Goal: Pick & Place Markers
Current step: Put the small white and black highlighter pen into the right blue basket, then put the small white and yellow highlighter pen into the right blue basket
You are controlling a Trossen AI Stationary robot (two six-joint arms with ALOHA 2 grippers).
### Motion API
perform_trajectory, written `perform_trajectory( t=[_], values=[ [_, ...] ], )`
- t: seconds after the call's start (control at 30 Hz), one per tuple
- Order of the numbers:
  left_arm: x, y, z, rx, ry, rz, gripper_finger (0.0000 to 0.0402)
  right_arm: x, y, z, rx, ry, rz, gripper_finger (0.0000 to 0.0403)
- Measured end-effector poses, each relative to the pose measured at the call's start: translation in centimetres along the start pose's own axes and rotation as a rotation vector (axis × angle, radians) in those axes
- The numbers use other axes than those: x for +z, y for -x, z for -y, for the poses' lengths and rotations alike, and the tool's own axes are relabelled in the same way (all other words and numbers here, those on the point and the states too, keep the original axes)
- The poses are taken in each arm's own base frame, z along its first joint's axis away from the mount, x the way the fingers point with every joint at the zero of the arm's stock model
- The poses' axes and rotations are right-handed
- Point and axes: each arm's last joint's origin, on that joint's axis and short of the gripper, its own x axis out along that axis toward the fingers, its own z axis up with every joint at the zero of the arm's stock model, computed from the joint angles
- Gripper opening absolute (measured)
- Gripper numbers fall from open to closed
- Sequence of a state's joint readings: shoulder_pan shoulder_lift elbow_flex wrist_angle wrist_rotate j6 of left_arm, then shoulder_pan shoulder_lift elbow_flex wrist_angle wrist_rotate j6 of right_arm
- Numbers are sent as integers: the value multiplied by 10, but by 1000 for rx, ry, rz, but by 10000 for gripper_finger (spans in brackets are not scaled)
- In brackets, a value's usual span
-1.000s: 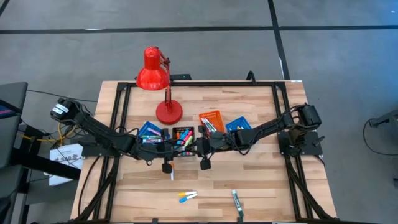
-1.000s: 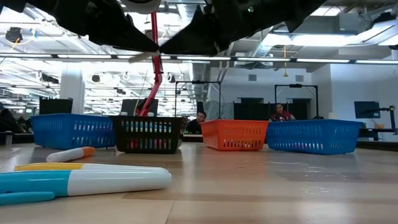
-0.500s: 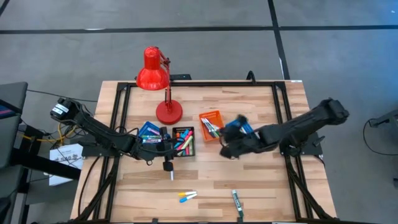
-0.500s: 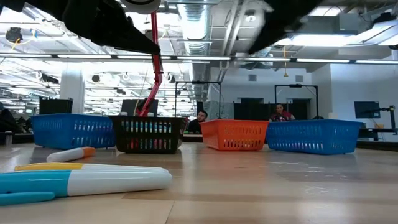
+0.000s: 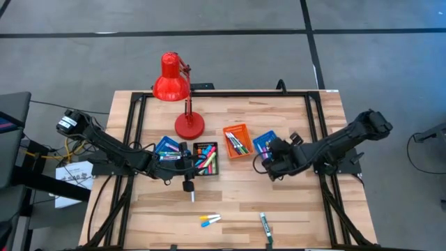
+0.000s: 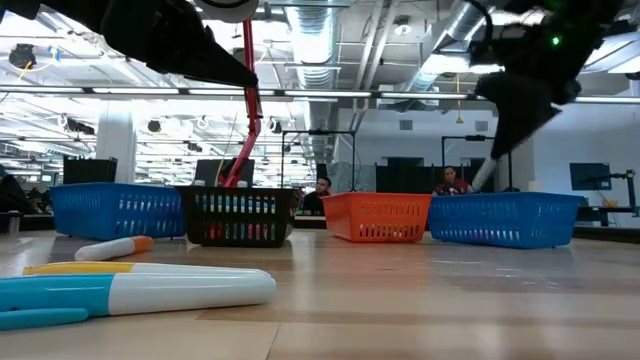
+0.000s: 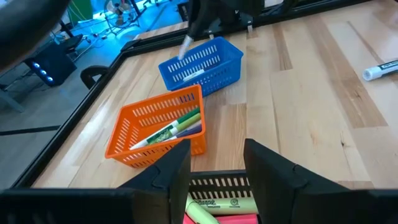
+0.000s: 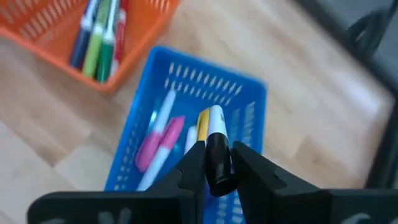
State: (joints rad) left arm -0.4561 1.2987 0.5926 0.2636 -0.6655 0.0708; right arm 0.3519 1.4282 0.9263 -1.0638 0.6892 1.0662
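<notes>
The right arm reached from the frame's right edge toward centre, its right gripper [image 8: 217,163] poised over the blue tray [image 5: 265,143] right of middle, jaws clenched on a black-and-white marker [image 8: 216,147] whose long axis ran out along them, white end toward the tray. The left gripper [image 7: 216,163] hung low and centre over the black tray [image 5: 205,157], jaws released. Loose markers [image 5: 210,220] lay along the table's [image 5: 300,209] lower edge.

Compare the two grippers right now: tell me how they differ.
The left gripper is open and empty, poised over the black tray; the right gripper is shut on a marker, poised over the right-hand blue tray. Both are dark two-finger grippers hanging above a tray of markers.
</notes>
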Motion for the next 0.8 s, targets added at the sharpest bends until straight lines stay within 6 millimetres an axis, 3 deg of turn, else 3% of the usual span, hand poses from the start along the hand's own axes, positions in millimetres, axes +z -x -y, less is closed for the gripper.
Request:
perform_trajectory(
  t=[0.5, 0.63, 0.8],
  values=[
    [0, 0, 0, 0, 4, 5, 142, 17, -21, -12, 119, -24, -19, 129],
    [0, 0, 0, 0, 4, 4, 142, 28, -19, -22, 277, -75, 19, 137],
    [0, 0, 0, 0, 4, 4, 142, 44, -8, -46, 587, 69, 144, 136]
  ],
)
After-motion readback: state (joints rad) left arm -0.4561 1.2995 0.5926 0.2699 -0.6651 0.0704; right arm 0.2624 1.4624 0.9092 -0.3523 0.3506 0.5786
